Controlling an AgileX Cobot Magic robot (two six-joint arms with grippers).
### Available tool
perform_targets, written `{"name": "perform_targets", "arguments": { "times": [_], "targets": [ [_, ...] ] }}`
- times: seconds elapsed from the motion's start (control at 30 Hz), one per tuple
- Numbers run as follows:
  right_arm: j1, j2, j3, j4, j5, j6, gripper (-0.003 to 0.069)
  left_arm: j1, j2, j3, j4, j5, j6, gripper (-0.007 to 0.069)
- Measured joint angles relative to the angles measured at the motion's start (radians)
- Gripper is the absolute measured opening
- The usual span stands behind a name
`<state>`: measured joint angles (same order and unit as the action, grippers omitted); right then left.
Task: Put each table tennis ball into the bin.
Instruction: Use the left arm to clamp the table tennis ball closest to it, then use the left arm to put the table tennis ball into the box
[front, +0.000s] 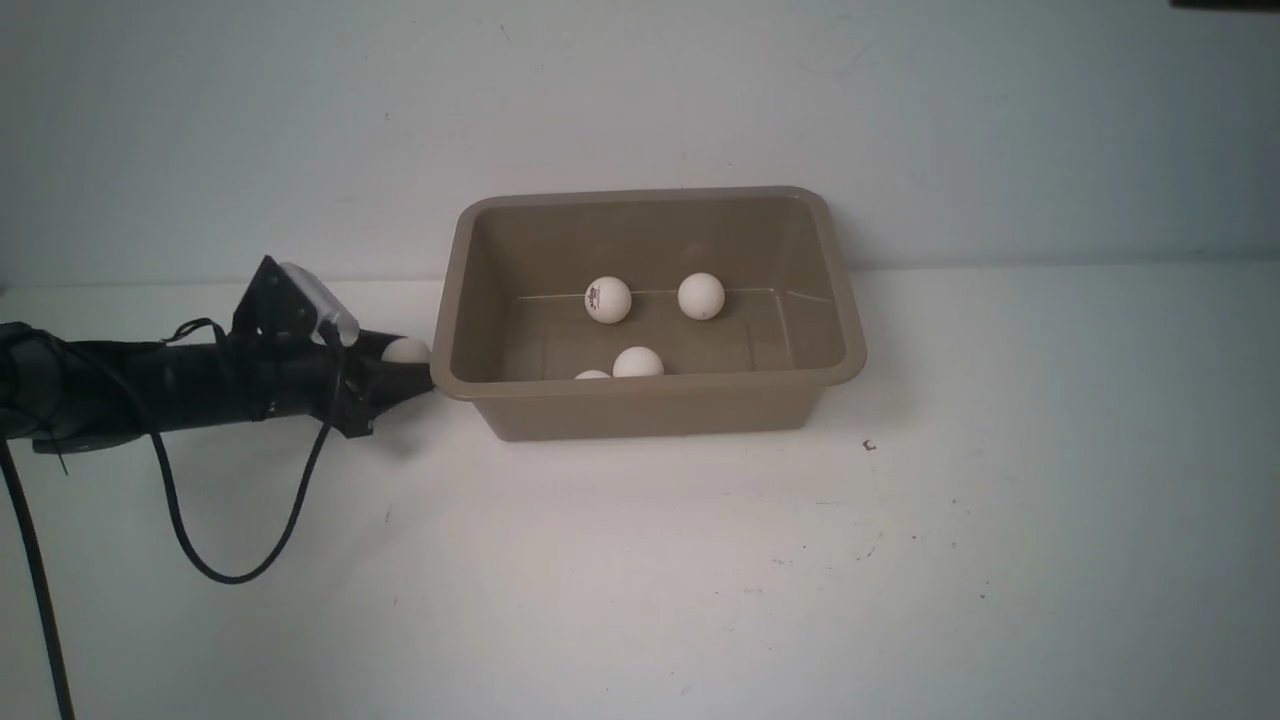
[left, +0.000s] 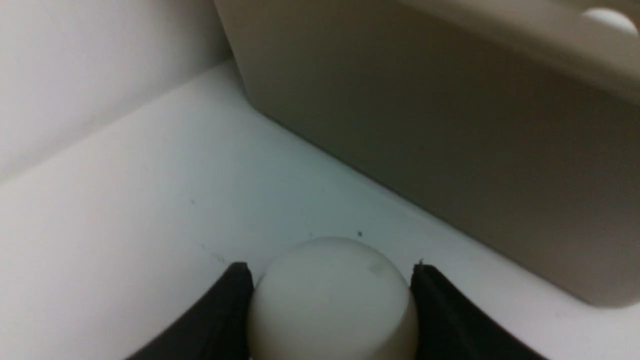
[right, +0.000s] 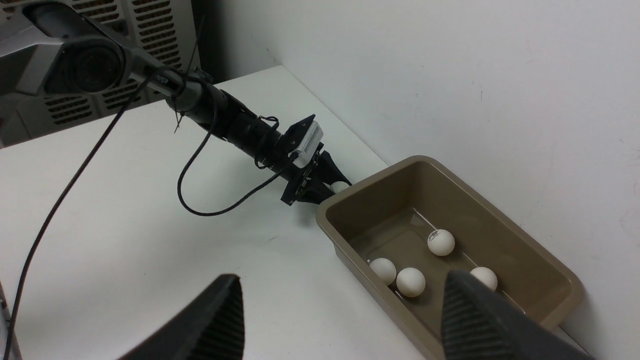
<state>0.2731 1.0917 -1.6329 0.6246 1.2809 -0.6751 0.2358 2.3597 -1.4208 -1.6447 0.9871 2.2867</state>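
Note:
The taupe bin (front: 650, 388) stands at the back of the white table, against the wall. Several table tennis balls lie inside it, among them one with a dark logo (front: 608, 299) and a plain one (front: 701, 295). My left gripper (front: 410, 365) reaches in low from the left, just outside the bin's left end. It is shut on one more table tennis ball (left: 332, 300), a black finger pressed against each side. The bin's outer wall (left: 450, 125) rises close ahead of it. My right gripper (right: 341, 280) hangs high off to the right of the bin, open and holding nothing; the front view does not show it.
A loose black cable (front: 230, 575) loops down from the left arm onto the table. The white wall runs right behind the bin. A grey vented cabinet (right: 150, 30) stands past the table's far end in the right wrist view.

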Motion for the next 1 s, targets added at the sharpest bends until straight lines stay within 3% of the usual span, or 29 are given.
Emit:
{"name": "perform_targets", "arguments": {
  "times": [0.2,0.37,0.53,0.73,0.9,0.93,0.97,1.0],
  "targets": [
    [0.000,0.000,0.000,-0.001,0.000,0.002,0.0483,0.034,-0.161,0.000,-0.027,0.061,0.007,0.0353],
    [0.000,0.000,0.000,-0.002,0.000,-0.002,0.0483,-0.003,-0.255,-0.001,-0.045,0.091,-0.021,0.0353],
    [0.000,0.000,0.000,-0.002,0.000,-0.001,0.0483,-0.125,-0.240,-0.001,-0.043,0.057,-0.058,0.0353],
    [0.000,0.000,0.000,-0.004,0.000,0.001,0.0483,-0.291,-0.201,-0.013,-0.036,-0.062,-0.011,0.0353],
    [0.000,0.000,0.000,-0.004,0.000,0.001,0.0483,-0.328,-0.201,-0.017,0.026,-0.233,-0.116,0.0365],
    [0.000,0.000,0.000,-0.004,0.000,0.001,0.0483,-0.328,-0.201,-0.017,0.040,-0.279,-0.184,0.0419],
    [0.000,0.000,0.000,-0.004,0.000,0.001,0.0483,-0.328,-0.201,-0.017,0.039,-0.279,-0.193,0.0419],
    [0.000,0.000,0.000,-0.004,0.000,0.001,0.0483,-0.327,-0.208,-0.017,0.026,-0.320,-0.254,0.0483]
  ]
}}
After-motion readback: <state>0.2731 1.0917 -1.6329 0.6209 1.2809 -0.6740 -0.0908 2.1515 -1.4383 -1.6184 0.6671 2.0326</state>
